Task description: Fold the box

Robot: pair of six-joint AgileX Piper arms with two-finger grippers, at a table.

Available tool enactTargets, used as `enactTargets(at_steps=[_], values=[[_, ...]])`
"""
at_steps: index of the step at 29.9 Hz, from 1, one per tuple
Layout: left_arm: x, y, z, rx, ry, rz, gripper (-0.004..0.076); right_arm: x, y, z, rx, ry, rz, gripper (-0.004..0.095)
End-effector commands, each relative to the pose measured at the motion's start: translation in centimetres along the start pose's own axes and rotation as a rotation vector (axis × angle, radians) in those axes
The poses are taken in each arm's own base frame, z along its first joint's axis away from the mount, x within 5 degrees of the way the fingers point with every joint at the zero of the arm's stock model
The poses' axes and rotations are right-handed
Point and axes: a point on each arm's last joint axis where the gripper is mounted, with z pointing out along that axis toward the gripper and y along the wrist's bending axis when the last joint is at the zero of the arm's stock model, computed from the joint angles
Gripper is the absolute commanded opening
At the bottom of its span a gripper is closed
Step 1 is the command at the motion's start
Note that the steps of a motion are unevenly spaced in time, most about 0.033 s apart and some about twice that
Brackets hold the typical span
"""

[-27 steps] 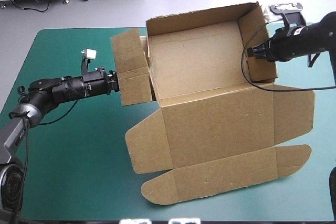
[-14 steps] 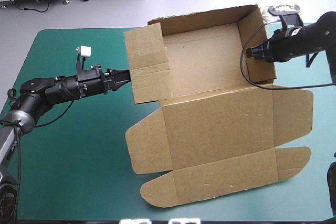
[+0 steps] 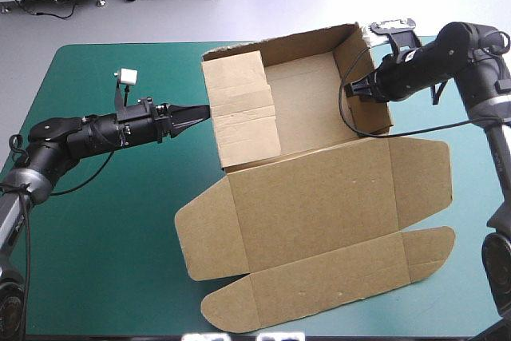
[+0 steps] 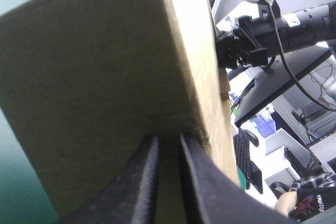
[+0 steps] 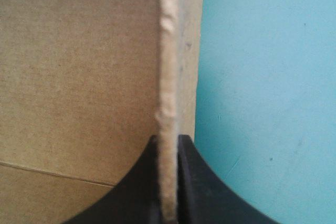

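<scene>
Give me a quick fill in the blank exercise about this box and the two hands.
The box is made of ___ board. Its lid lies ___ on the table. The left hand is slightly open and the right hand is ___ on its board.
Missing words: brown, flat, shut.

Left arm (image 3: 96,133) and right arm (image 3: 447,53): black cylindrical segments on silver-grey lower links. Each ends in two broad black fingers (image 4: 139,182), curved like fins, tapering to a point.

The box (image 3: 319,197) has slid left, its left flap (image 3: 243,109) folded inward.
</scene>
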Motion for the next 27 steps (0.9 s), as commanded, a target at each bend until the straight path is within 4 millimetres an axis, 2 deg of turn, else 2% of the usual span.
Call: enactTargets(at_steps=[1,5,7,14,20,27], values=[[-0.5,-2.9,-0.4,0.127,0.004,0.045,0.0277,-0.9,1.1,-1.6,-0.023,-0.101,0.0,-0.0018],[-0.5,-2.8,-0.4,0.117,0.006,0.036,0.049,-0.9,1.0,-1.1,-0.026,-0.09,0.007,-0.0018],[-0.6,-2.6,-0.4,0.095,-0.007,0.009,0.0535,-1.0,1.1,-0.7,-0.029,-0.085,0.004,-0.0018],[-0.8,-2.3,-0.3,0.057,-0.027,-0.002,0.0536,-1.3,1.4,0.2,-0.006,-0.092,0.019,-0.0017],[-0.9,-1.0,-0.4,-0.079,-0.038,-0.036,0.0533,-1.5,2.6,0.8,0.051,-0.099,0.008,-0.0017],[-1.2,0.3,-0.6,-0.236,-0.071,-0.067,0.0439,-1.8,5.1,1.4,0.086,-0.139,-0.012,-0.0017]])
